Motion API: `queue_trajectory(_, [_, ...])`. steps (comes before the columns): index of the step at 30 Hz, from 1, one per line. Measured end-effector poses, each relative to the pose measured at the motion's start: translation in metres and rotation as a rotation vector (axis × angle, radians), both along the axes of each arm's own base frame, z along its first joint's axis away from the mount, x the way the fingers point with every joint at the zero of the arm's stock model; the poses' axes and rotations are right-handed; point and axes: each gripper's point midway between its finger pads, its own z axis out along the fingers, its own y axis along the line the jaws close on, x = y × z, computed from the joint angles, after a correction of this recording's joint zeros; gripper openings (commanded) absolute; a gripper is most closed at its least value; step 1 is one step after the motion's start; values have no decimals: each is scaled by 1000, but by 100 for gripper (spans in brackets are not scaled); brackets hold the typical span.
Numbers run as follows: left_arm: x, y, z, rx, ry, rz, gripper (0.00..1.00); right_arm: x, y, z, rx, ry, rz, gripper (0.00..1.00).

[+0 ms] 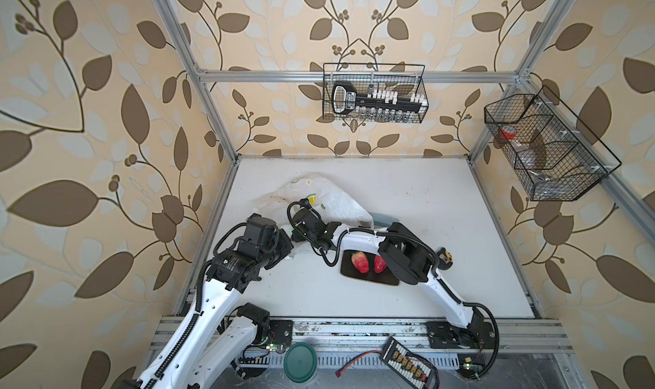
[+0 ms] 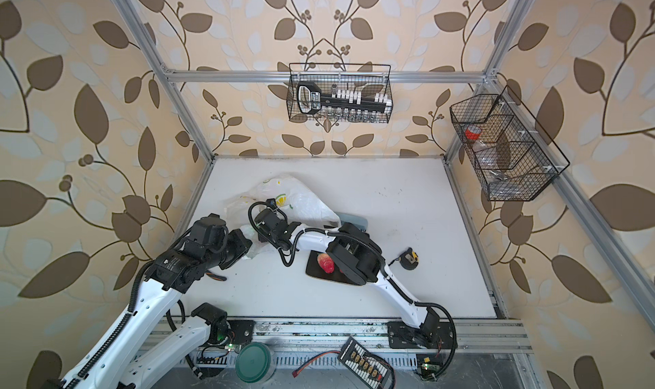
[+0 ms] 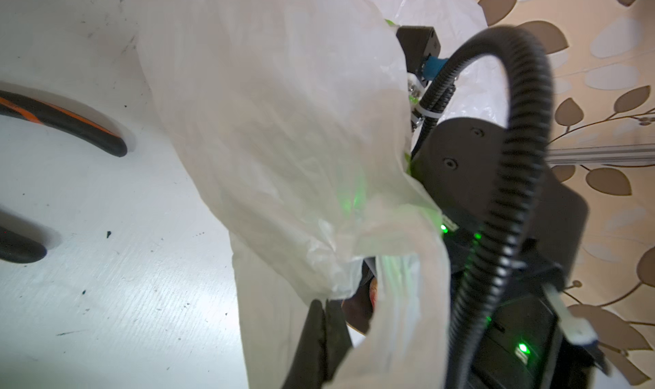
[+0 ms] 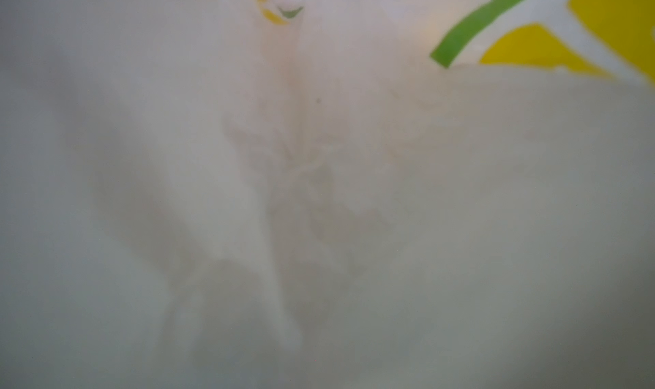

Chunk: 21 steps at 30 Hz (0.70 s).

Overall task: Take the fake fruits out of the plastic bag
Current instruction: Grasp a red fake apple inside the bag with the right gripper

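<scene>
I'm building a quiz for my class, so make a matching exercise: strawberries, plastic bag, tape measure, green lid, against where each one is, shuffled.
1 strawberries
2 plastic bag
3 tape measure
4 green lid

A off the table, beyond its front rail
B on the black tray
C on the table, right of that tray
D pinched by the left gripper

Pairs: 1-B, 2-D, 3-C, 4-A
</scene>
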Motion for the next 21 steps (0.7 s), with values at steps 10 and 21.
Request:
queue_trajectory(10, [1,1,0,-1,-1,12,0,-18,-22,15,-36,-10,52,37])
queue_trajectory(21, [2,1,3,-16,-11,25,0,-72,-43,106,80,-49,264,37])
